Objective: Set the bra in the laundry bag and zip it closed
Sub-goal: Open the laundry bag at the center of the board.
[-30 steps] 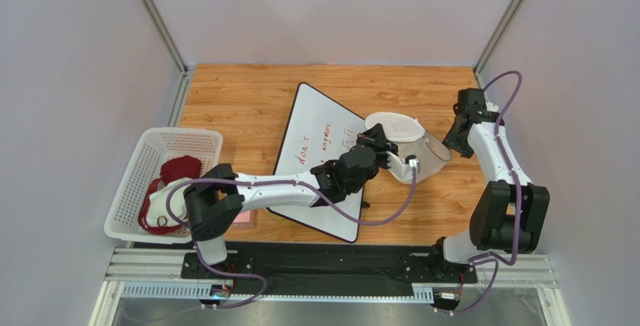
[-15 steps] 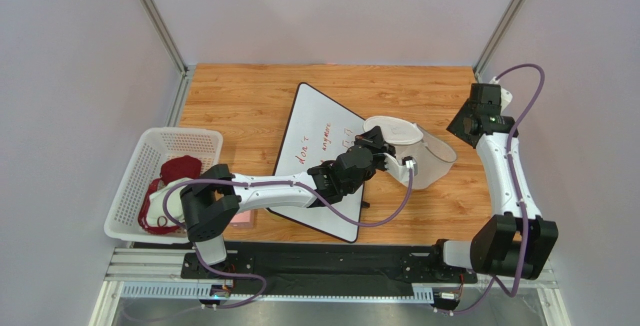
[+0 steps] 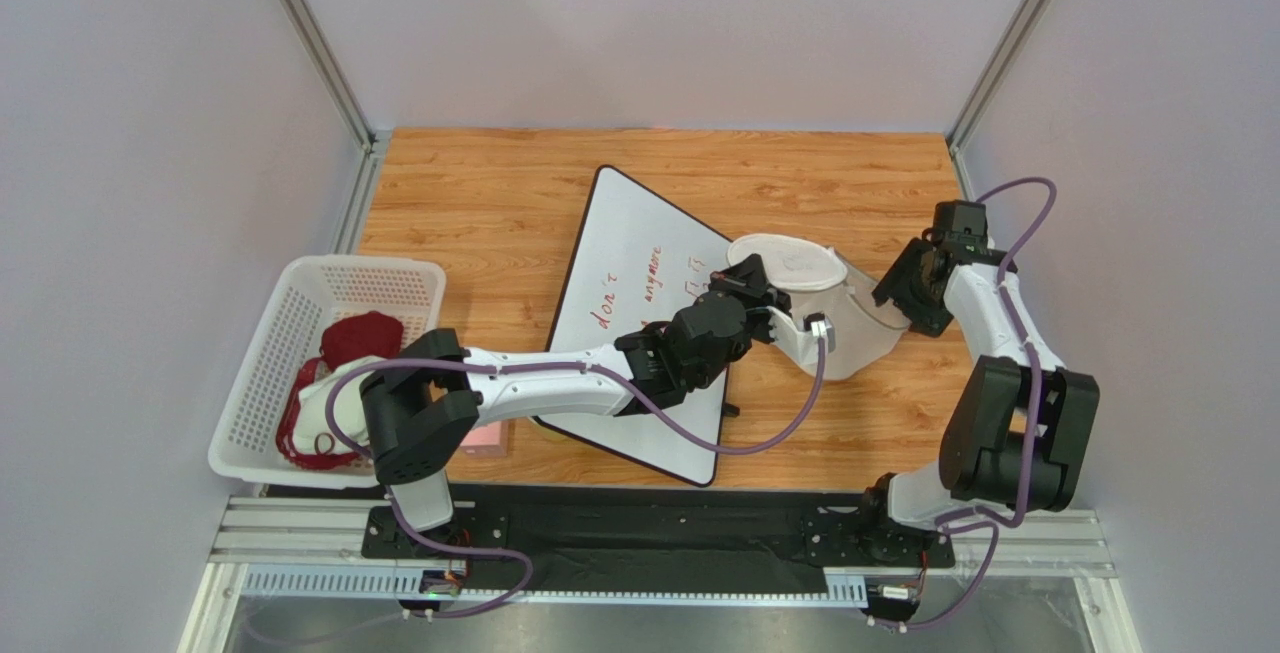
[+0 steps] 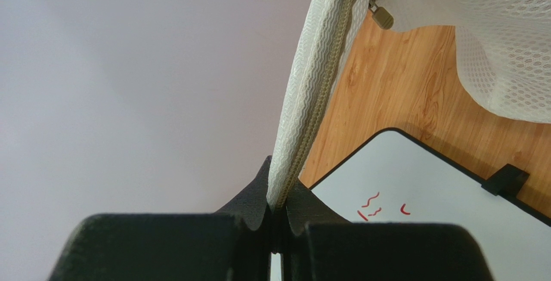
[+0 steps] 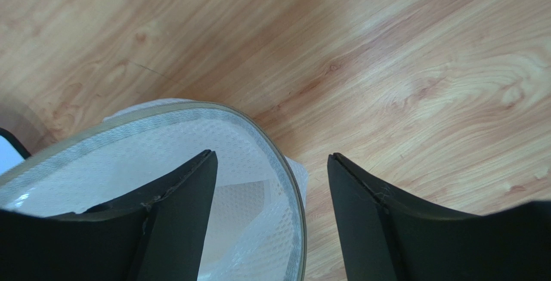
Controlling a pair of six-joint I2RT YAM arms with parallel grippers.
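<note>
- Pinching the zippered rim of the laundry bag (image 4: 310,100), the left hand (image 4: 277,198) is pressing its two black fingers together on the zipper tape. In the left wrist view the rim is running up and away from the grip.
- The bag is sitting toward the middle right of the wooden desk (image 3: 496,188). Its white mesh wall is slumping to the right and its round rim is facing upward right beside the left hand.
- A small tan zipper pull (image 4: 381,16) is hanging at the rim, farther along it than the pinch and apart from the fingers.
- The right hand (image 5: 271,165) is hovering at the bag's right side with its fingers spread apart. The curved rim is passing through the gap between them, with one finger over the mesh and the other over bare wood. I cannot tell whether either finger is touching the fabric.
- The left arm (image 3: 556,376) is reaching across a whiteboard (image 3: 631,331) with red handwriting, which is lying slanted on the desk just to the left of the bag.
- The dark red bra (image 3: 361,338) is lying heaped inside the white perforated basket (image 3: 259,383) at the desk's left edge, well apart from the bag and from both hands.
</note>
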